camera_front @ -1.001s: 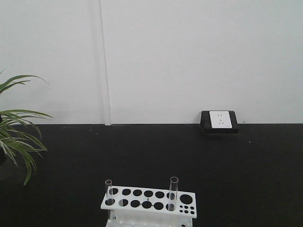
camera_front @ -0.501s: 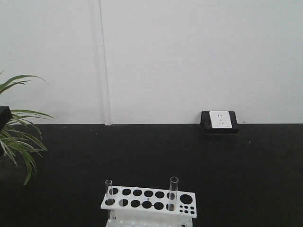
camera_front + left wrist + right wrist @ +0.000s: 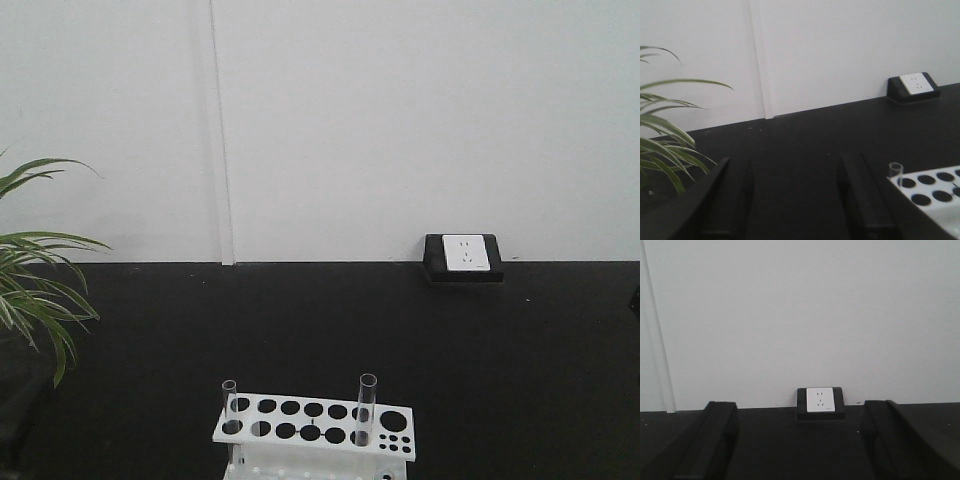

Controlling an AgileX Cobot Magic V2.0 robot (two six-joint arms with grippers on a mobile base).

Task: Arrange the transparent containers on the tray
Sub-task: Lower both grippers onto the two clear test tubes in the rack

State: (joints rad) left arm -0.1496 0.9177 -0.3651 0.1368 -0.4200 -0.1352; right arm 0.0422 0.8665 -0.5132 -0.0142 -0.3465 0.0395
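Two transparent containers stand upright in a white holed rack (image 3: 300, 421) at the bottom of the front view: one tube (image 3: 229, 402) at its left end, a taller-standing one (image 3: 367, 408) towards the right. The left wrist view shows my left gripper (image 3: 792, 165) open over the black table, nothing between its fingers; the rack (image 3: 935, 192) and one tube (image 3: 895, 170) lie just right of it. My right gripper (image 3: 800, 410) is open too, empty, facing the wall. The tray is out of view.
A green plant (image 3: 35, 290) spreads its leaves at the left edge, close to my left gripper's side (image 3: 665, 145). A black block with a white socket (image 3: 462, 258) sits by the white wall, straight ahead of the right gripper (image 3: 820, 402).
Half a second ago a dark part showed at the left edge among the plant leaves; it is gone now. Rack and tubes have not moved.
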